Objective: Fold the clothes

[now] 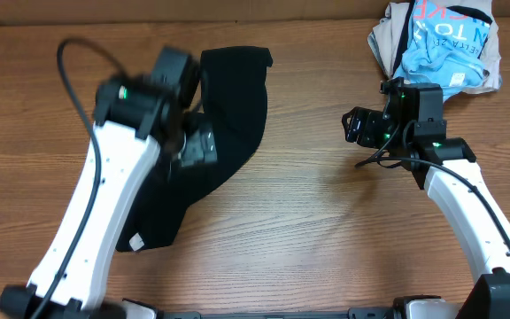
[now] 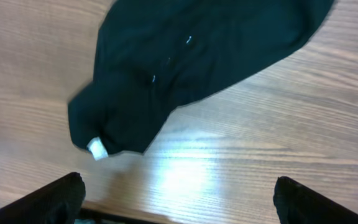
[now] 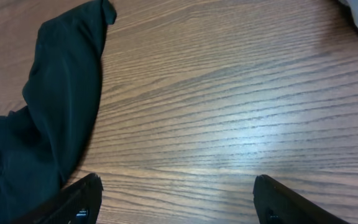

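The black garment (image 1: 237,106) lies left of centre on the table (image 1: 308,221), its middle hidden under the blurred left arm (image 1: 104,204), a white tag (image 1: 136,240) at its lower end. The left gripper (image 2: 179,190) and right gripper (image 3: 178,186) both gape wide, empty, fingers cut by the lower edge

The garment (image 1: 237,102) is plain black, with a small white tag (image 2: 97,148) and tiny white marks. The table (image 1: 299,230) is brown wood with darker grain lines. The pile of clothes (image 1: 441,40) is light blue and beige with printed lettering. The left arm (image 1: 96,221) and right arm (image 1: 472,204) are white.
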Tool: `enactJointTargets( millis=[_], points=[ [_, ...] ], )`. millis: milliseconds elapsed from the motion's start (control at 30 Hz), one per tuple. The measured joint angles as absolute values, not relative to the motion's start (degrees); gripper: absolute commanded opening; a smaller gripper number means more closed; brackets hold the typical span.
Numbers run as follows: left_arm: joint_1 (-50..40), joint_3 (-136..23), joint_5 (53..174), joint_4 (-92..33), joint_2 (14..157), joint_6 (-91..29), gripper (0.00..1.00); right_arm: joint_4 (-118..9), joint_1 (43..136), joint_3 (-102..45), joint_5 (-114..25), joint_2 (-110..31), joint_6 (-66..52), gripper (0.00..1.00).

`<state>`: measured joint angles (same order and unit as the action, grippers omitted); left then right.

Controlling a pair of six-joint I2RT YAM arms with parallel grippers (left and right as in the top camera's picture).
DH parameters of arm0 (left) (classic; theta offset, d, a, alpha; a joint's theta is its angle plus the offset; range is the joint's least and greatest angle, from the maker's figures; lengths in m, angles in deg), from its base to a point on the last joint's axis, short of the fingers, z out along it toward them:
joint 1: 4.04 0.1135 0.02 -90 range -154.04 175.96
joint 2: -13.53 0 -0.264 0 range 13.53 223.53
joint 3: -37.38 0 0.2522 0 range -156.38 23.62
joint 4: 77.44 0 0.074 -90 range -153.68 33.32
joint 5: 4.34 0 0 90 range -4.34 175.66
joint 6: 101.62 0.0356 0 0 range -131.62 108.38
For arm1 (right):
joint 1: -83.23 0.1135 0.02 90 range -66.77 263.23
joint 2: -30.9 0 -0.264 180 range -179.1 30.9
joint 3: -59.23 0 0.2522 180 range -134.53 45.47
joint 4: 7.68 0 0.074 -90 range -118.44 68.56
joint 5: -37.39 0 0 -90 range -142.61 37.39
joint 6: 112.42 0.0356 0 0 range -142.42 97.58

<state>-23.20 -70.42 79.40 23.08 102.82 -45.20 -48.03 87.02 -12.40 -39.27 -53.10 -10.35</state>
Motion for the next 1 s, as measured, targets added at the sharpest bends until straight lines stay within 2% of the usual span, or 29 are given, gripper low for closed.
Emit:
enactJointTargets(
  millis=[133, 200, 367, 533, 633, 733, 867, 1000],
  points=[
    [-23.2, -54.6, 79.6, 14.6, 98.0, -50.6, 0.89, -48.0, 87.0, -12.4, -38.3, -53.1, -10.4, 0.84],
    [-23.2, -48.0, 79.7, 11.1, 97.2, -52.2, 0.83, -48.0, 87.0, -12.4, -37.4, -53.1, -10.4, 0.85],
    [-23.2, -36.0, 79.7, 0.8, 96.9, -54.1, 0.72, -48.0, 87.0, -12.4, -36.8, -53.1, -10.4, 0.85],
    [-23.2, -27.6, 79.1, -8.4, 96.9, -55.1, 0.6, -48.1, 87.0, -12.4, -36.4, -53.1, -10.4, 0.85],
    [-23.2, -25.1, 77.5, -12.8, 96.9, -55.4, 0.46, -48.2, 87.0, -12.4, -36.3, -53.1, -10.4, 0.85],
    [-23.2, -22.9, 75.5, -18.3, 96.9, -55.1, 0.39, -48.2, 87.0, -12.4, -36.3, -53.1, -10.4, 0.85],
    [-23.2, -20.5, 73.8, -24.2, 96.9, -54.2, 0.39, -48.2, 87.0, -12.4, -36.3, -53.1, -10.4, 0.85],
    [-23.2, -19.2, 72.7, -27.1, 96.9, -52.7, 0.44, -48.2, 87.0, -12.4, -36.3, -53.1, -10.4, 0.85]
  ],
)
